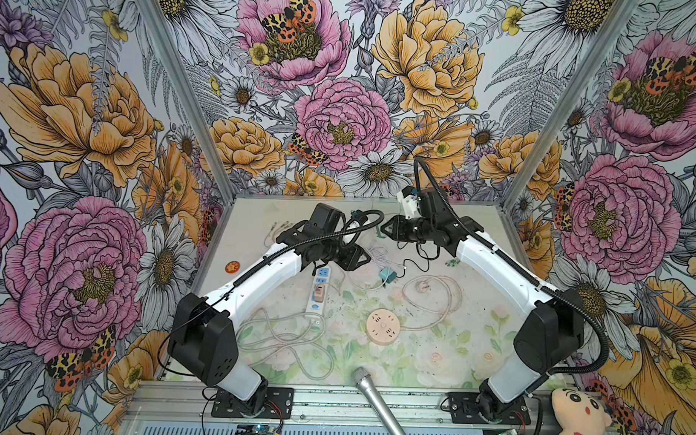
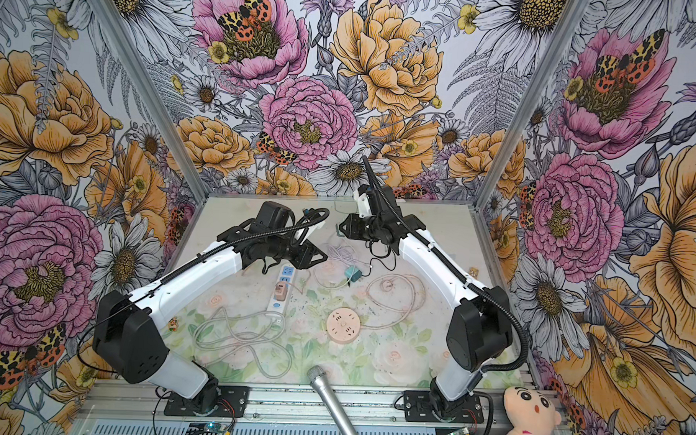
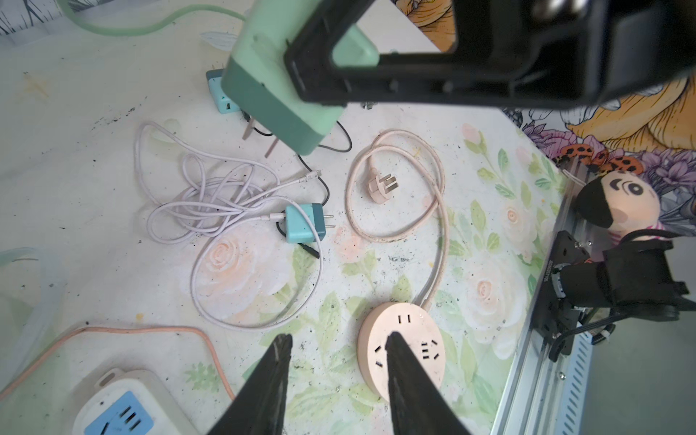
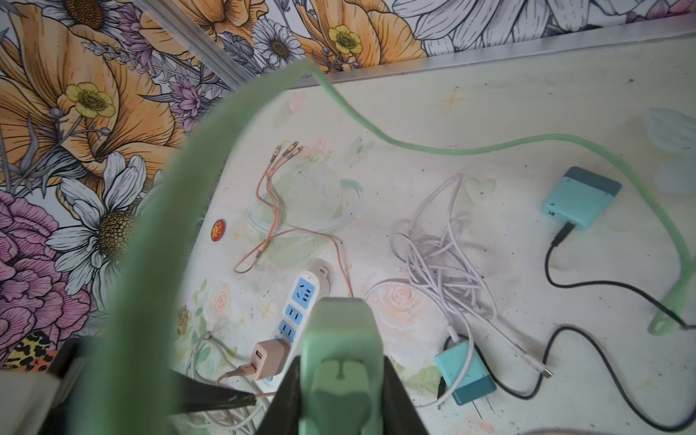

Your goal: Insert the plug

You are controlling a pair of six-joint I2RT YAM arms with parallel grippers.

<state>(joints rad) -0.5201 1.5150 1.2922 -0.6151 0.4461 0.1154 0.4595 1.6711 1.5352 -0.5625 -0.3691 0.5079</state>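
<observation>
Pinching the plug [image 3: 263,75] by its mint body, the right hand [image 4: 341,376] holds it in the air over the far middle of the worktop [image 1: 433,349], with two bare prongs angled down and touching nothing. One of its fingers is hidden behind the plug in the left wrist view. In the right wrist view the plug fills the gap between both fingers and the prongs are out of sight. In both top views the plug is buried in the black hand and cannot be made out. The green cord [image 4: 452,148] runs across the far worktop, and a loop of it hangs close to the right wrist lens, badly blurred, masking much of that view. Left hand [image 3: 338,336] spread, nothing between the fingers, hovering just beside the far end of the strip [image 1: 319,289]. The strip is white, with a pink charger [image 4: 269,357] seated in it and the blue sockets toward the far end empty. Its near end is cut off behind the plug in the right wrist view, and the left wrist view shows only one corner. Round socket [image 3: 401,346] is partly covered by a left finger. Teal charger [image 3: 303,222] lies loose right of the strip amid tangled pale cable [image 3: 211,203]. A second teal charger [image 4: 580,196] sits farther back, half hidden behind the plug in the left wrist view.
</observation>
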